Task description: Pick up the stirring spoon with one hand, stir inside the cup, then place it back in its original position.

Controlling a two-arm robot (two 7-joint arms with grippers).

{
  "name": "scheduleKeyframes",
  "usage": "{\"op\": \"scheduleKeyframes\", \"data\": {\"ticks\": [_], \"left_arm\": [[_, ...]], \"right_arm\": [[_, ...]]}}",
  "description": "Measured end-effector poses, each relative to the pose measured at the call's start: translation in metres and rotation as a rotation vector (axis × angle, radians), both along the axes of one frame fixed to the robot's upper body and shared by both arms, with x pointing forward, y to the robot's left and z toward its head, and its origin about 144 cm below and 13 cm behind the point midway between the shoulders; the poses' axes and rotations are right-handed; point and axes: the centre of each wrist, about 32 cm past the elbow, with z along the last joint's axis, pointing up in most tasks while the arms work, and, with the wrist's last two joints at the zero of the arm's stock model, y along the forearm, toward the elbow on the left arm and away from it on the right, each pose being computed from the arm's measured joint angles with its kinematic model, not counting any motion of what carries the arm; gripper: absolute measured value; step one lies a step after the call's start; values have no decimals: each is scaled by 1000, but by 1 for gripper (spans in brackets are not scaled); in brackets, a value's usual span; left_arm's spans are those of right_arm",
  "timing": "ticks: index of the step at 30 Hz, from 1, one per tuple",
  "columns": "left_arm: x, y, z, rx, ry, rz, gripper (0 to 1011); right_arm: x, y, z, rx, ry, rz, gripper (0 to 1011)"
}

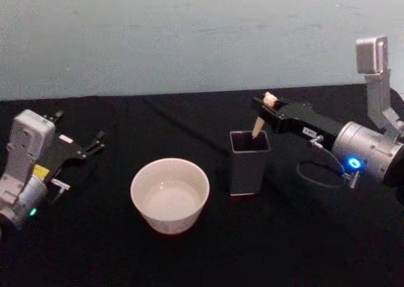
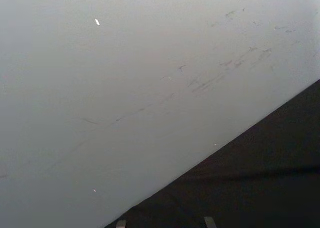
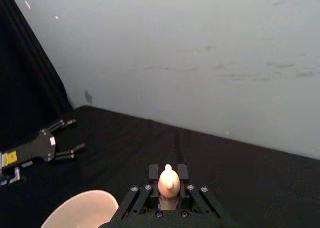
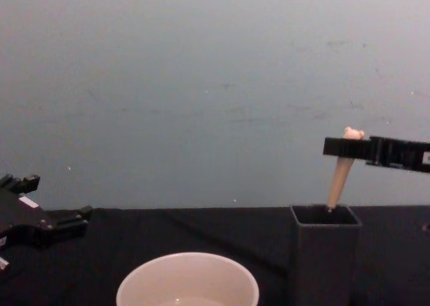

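Your right claw (image 1: pixel 268 104) is clamped on the stirring spoon (image 1: pixel 258 125) just under its bear head, bowl end down inside the dark holder (image 1: pixel 247 167), so I'd lower it the rest of the way and let go, while the left claw (image 3: pixel 74 135) sits open, parked far left.

A table (image 1: pixel 189 262) covered in plain black cloth runs back to a pale grey-blue wall (image 1: pixel 189 35), matte and flat, which carries faint dark scuff marks (image 2: pixel 210 82) and a few tiny white specks (image 2: pixel 97 22) above the cloth's far edge.
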Motion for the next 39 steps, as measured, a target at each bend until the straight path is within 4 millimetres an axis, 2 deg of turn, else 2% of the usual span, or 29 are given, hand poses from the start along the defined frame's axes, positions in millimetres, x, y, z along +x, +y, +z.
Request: {"op": "scheduleKeyframes", "data": {"ticks": [18, 39], "left_arm": [[0, 0, 0, 0, 0, 0, 1001], [0, 0, 0, 0, 0, 0, 1001]], "right_arm": [[-3, 7, -15, -52, 60, 24, 215], [-2, 5, -19, -61, 77, 6, 215]]}}
